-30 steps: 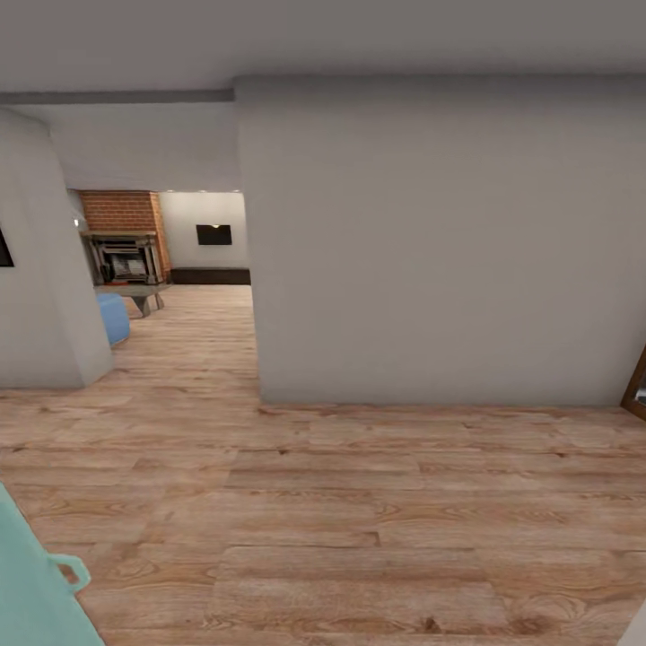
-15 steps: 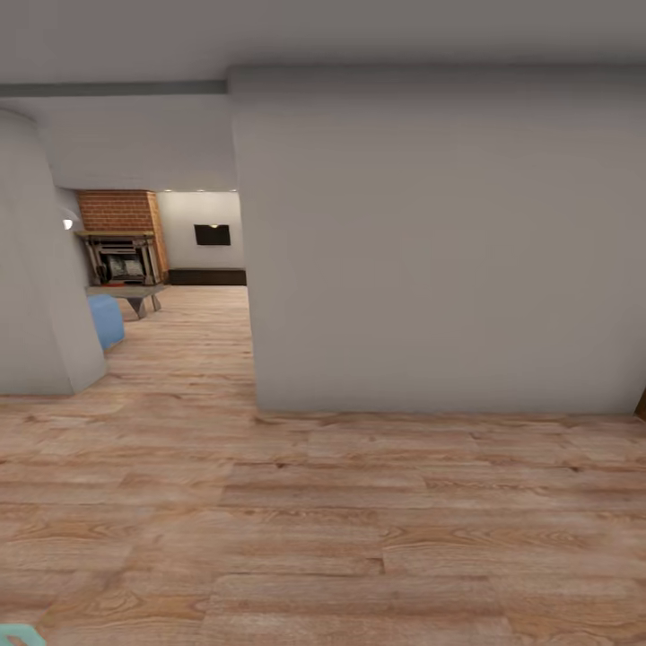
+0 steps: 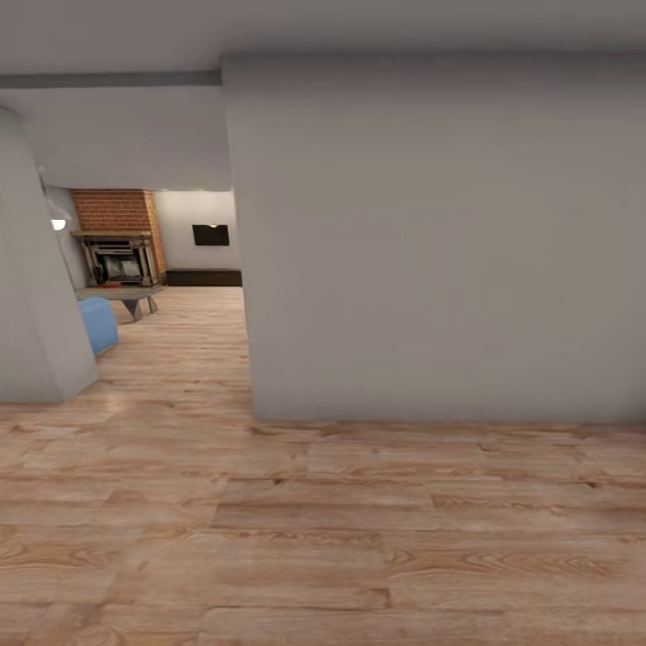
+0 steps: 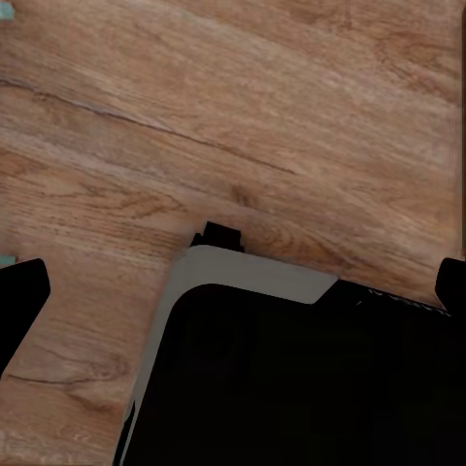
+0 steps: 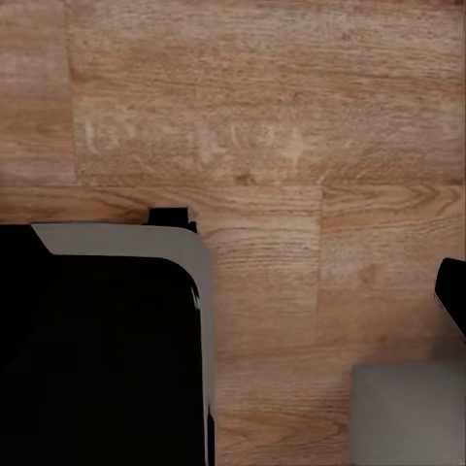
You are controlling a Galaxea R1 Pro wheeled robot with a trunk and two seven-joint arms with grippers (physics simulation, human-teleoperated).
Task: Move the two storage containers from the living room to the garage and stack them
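the head view looks down a hallway of light wood-plank flooring [image 3: 323, 529]. a broad grey-white wall [image 3: 431, 242] stands straight ahead, and a second wall corner [image 3: 31, 296] stands at the left. between them an opening leads to the living room [image 3: 170, 269], where a red brick chimney [image 3: 112, 211] rises above a dark fireplace [image 3: 117, 260]. a low counter [image 3: 121, 293] sits before the fireplace, and a blue seat [image 3: 97, 325] stands nearer, beside the left wall corner. a dark panel [image 3: 211, 235] hangs on the far wall.

the left wrist view shows plank flooring under a black, grey-edged part of the robot's body [image 4: 291, 379]; whether the left gripper is spread or pressed together cannot be told.

the right wrist view shows the same flooring and a black, grey-edged body part [image 5: 97, 340]; the right gripper's state cannot be told either.
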